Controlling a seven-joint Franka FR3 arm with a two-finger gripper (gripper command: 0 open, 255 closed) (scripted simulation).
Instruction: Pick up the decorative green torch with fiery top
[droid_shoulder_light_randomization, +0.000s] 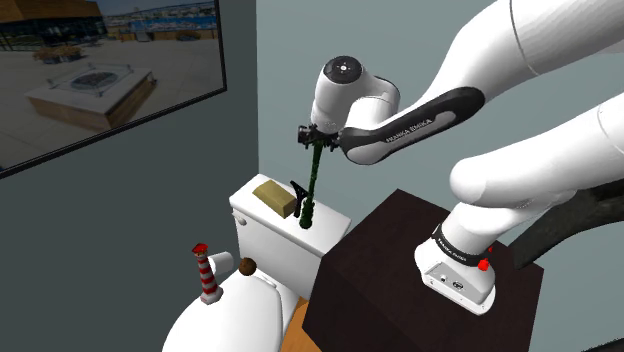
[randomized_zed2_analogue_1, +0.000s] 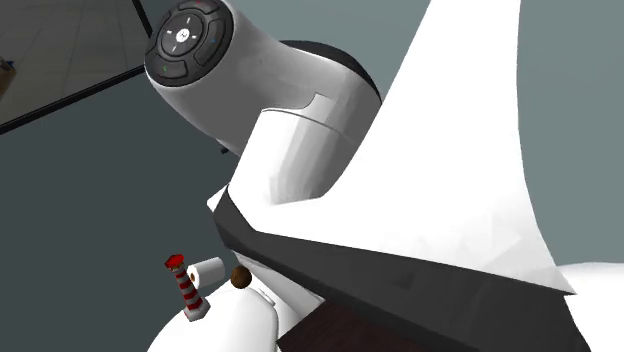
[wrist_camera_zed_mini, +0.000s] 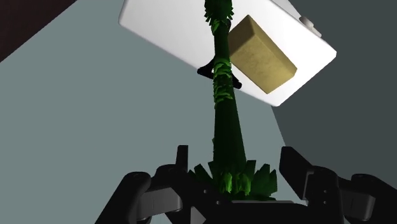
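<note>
The green torch (droid_shoulder_light_randomization: 313, 180) hangs upright from my gripper (droid_shoulder_light_randomization: 316, 133), a dark green shaft wrapped in leafy bands. Its lower end is just over the lid of the white toilet tank (droid_shoulder_light_randomization: 262, 232); I cannot tell whether it touches. In the wrist view the torch (wrist_camera_zed_mini: 224, 121) runs away from the gripper (wrist_camera_zed_mini: 236, 159) toward the tank (wrist_camera_zed_mini: 159, 32), and its leafy crown sits clasped between the two black fingers (wrist_camera_zed_mini: 181, 160). A small black object stands on the tank lid beside the torch.
A tan block (droid_shoulder_light_randomization: 275, 197) lies on the tank lid beside the torch. A red-and-white striped lighthouse (droid_shoulder_light_randomization: 207, 272), a white roll (droid_shoulder_light_randomization: 222, 263) and a brown ball (droid_shoulder_light_randomization: 246, 266) stand on the toilet below. The dark stand (droid_shoulder_light_randomization: 390, 260) is at right, and a framed picture (droid_shoulder_light_randomization: 100, 70) hangs on the wall.
</note>
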